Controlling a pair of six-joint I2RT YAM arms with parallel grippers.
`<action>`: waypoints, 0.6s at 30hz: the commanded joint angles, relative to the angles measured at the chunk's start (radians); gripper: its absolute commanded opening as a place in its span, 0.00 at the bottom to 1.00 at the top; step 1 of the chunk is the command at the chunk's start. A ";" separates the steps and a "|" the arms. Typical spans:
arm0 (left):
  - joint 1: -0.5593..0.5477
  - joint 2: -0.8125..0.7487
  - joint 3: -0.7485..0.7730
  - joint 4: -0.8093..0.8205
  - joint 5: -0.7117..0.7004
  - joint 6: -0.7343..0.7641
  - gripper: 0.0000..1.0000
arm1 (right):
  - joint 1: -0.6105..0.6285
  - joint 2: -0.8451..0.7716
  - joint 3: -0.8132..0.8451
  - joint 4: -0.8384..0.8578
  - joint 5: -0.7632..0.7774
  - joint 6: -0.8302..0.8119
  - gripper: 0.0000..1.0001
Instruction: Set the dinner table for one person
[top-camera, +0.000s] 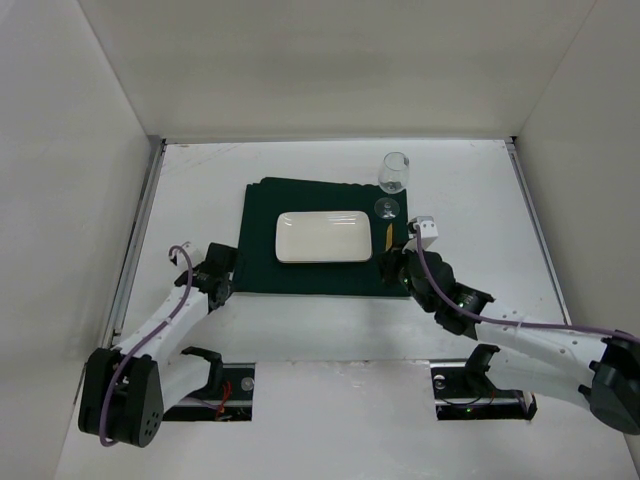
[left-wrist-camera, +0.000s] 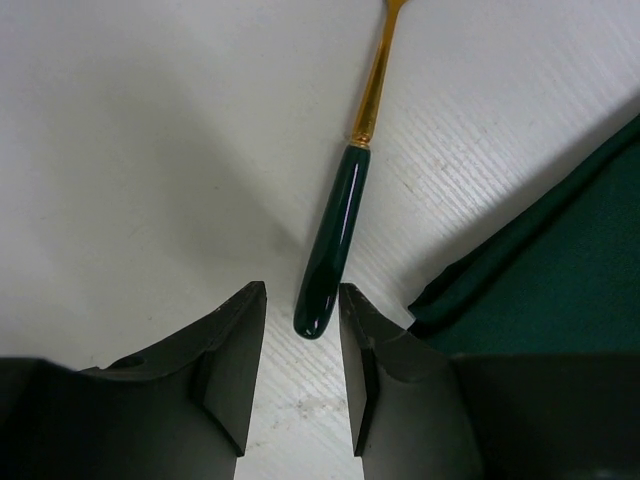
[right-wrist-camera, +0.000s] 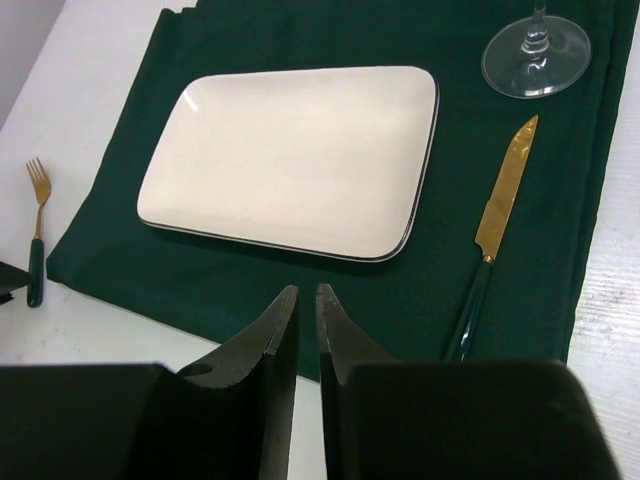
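Observation:
The white dinner table (top-camera: 200, 190) carries a dark green placemat (top-camera: 262, 210) with a white rectangular plate (top-camera: 323, 236) on it. A gold-bladed knife (right-wrist-camera: 497, 218) with a green handle lies on the mat right of the plate, and a wine glass (top-camera: 395, 173) stands beyond it. A fork (left-wrist-camera: 340, 230) with a green handle and gold neck lies on the table just left of the mat. My left gripper (left-wrist-camera: 300, 292) is open, with the handle's end between its fingertips and a gap on each side. My right gripper (right-wrist-camera: 307, 290) hovers shut and empty over the mat's near edge.
Thin metal rails (top-camera: 140, 230) run along both sides of the table, inside tall white walls. The mat's folded edge (left-wrist-camera: 470, 275) lies close to my left gripper's right finger. The glass's foot (right-wrist-camera: 536, 55) rests at the mat's far right corner.

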 joint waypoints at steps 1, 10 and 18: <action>0.015 0.029 -0.013 0.087 0.046 0.052 0.32 | 0.005 -0.016 0.015 0.061 -0.008 0.004 0.18; 0.054 0.077 -0.023 0.110 0.055 0.083 0.24 | 0.005 0.023 0.026 0.066 -0.008 0.003 0.18; 0.075 0.133 -0.027 0.141 0.050 0.094 0.24 | 0.002 0.027 0.022 0.067 -0.008 0.001 0.19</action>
